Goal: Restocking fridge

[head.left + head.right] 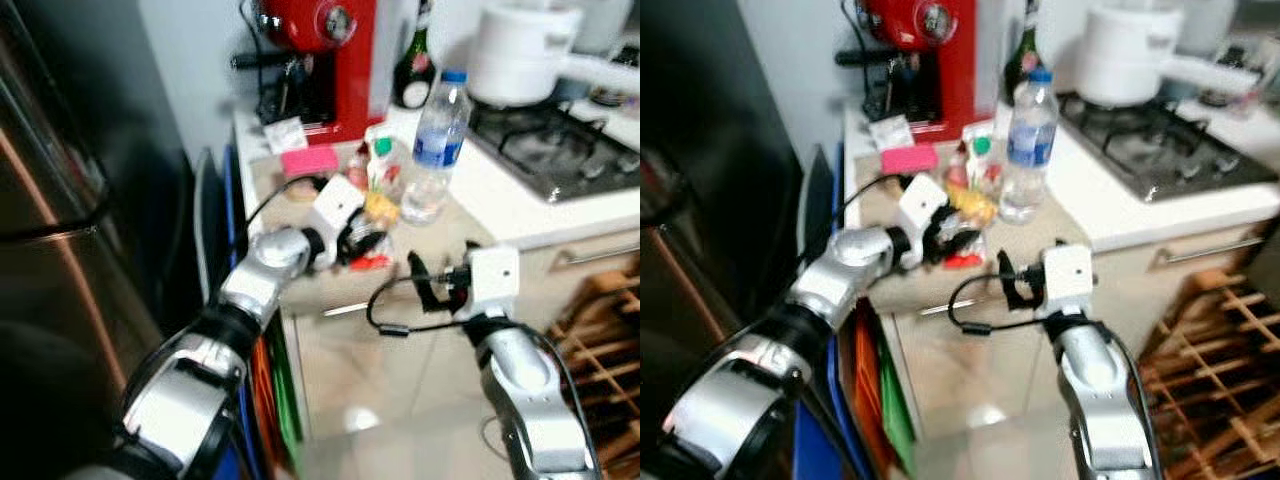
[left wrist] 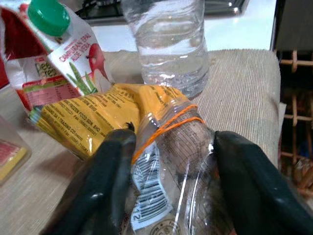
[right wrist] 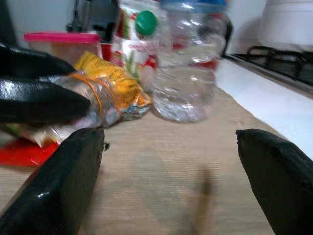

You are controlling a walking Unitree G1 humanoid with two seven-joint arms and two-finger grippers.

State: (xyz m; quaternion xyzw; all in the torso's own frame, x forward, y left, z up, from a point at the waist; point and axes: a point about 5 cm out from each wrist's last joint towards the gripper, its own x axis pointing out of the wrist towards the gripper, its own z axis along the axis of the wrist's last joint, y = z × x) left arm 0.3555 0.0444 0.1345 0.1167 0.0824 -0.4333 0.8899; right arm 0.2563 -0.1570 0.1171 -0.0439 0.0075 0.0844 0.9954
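On the beige counter mat [image 1: 470,235] lies a yellow and clear bag [image 2: 161,142], tied with an orange rubber band. My left gripper [image 1: 362,240] is shut on its clear end, with a black finger [image 2: 107,181] on each side. Just behind the bag stand a clear water bottle [image 1: 435,150] with a blue cap and a juice carton [image 1: 383,165] with a green cap. A pink-lidded box [image 1: 310,160] sits further back. My right gripper [image 1: 425,283] hovers open at the counter's front edge, its fingers [image 3: 73,171] wide apart with nothing between them.
The dark steel fridge [image 1: 60,250] fills the left side. At the back of the counter are a red coffee machine [image 1: 320,50] and a dark bottle [image 1: 413,65]. A white pot [image 1: 520,50] sits on the hob [image 1: 560,145]. A wooden rack [image 1: 600,330] stands low on the right.
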